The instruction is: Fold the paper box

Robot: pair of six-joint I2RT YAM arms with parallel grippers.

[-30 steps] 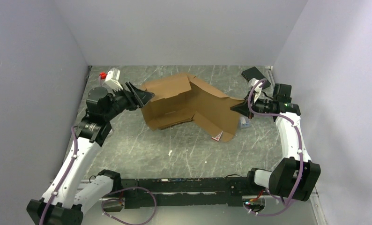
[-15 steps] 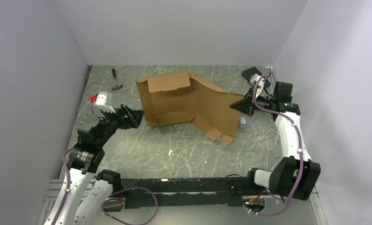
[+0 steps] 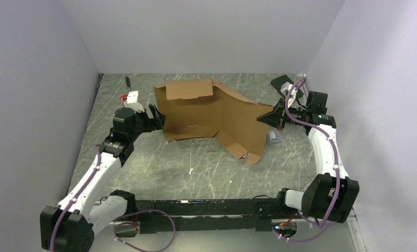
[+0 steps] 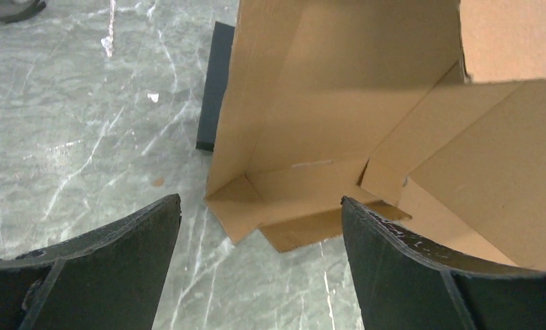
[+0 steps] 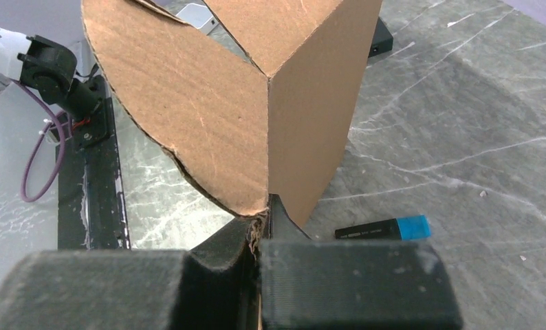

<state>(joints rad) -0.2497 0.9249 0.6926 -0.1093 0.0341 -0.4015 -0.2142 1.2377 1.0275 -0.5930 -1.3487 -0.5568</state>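
The paper box (image 3: 211, 113), brown cardboard and half-formed, stands in the middle of the table with one flap raised at the back and panels spread toward the front right. My left gripper (image 3: 156, 116) is open just left of the box's left wall. In the left wrist view its jaws (image 4: 260, 206) stand wide apart, with the box's lower corner (image 4: 270, 206) just ahead of them and untouched. My right gripper (image 3: 267, 118) is shut on the box's right corner. In the right wrist view the frayed cardboard edge (image 5: 256, 206) is pinched between the fingers (image 5: 260, 227).
A flat black box (image 4: 219, 82) lies behind the paper box's left wall. Another black box (image 3: 282, 83) sits at the back right. A black marker with a blue cap (image 5: 384, 228) lies beside my right gripper. A small hammer (image 3: 127, 82) rests at the back left.
My left gripper let go of the box's left flap, opened, pulled back toward the front left, then came back beside the left wall. The box's left side now stands more upright. The right gripper kept its hold.
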